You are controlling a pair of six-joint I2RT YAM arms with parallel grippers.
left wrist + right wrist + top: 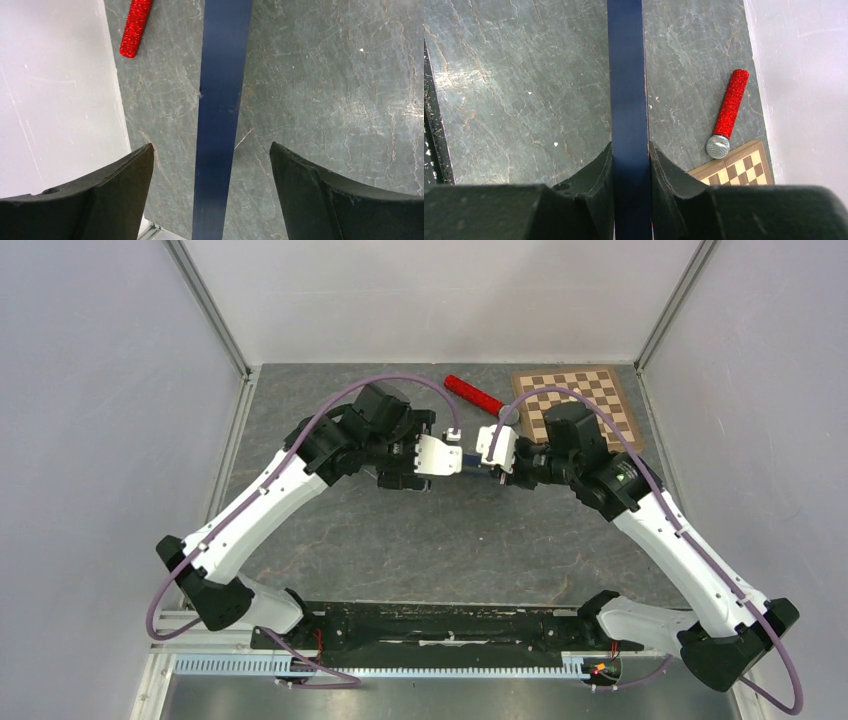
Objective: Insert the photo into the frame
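1. The left gripper (211, 146) is up off the grey stone-patterned table (430, 540), near the middle of the workspace and pointing toward its partner. Its jaws are spread wide – the two dark fingers (125, 185) stand well apart and grip nothing.

2. The frame (220, 75) sits between the two grippers. Only a narrow dark blue strip of it shows, running straight away from both wrist cameras with bare table on either side. In the left wrist view the strip passes through the gap between the spread fingers with clear space on each side, touching neither. From above, it is only a short dark patch in the gap where the two arms meet, so how the rest of it lies cannot be told.

3. A red glitter microphone (730, 107) with a silver mesh head lies flat on the table beyond the grippers, near the back wall. Its head points toward the chessboard and lies just beside that board's left edge.

4. The right gripper (630, 146) faces the left one from the other side. Its jaws are drawn in close and pinch the blue strip – both dark pads (599, 170) press flat against its two sides, so this arm alone has hold of the frame.

5. A square wooden chessboard (580, 405) lies flat in the far right corner of the table, behind the right arm.
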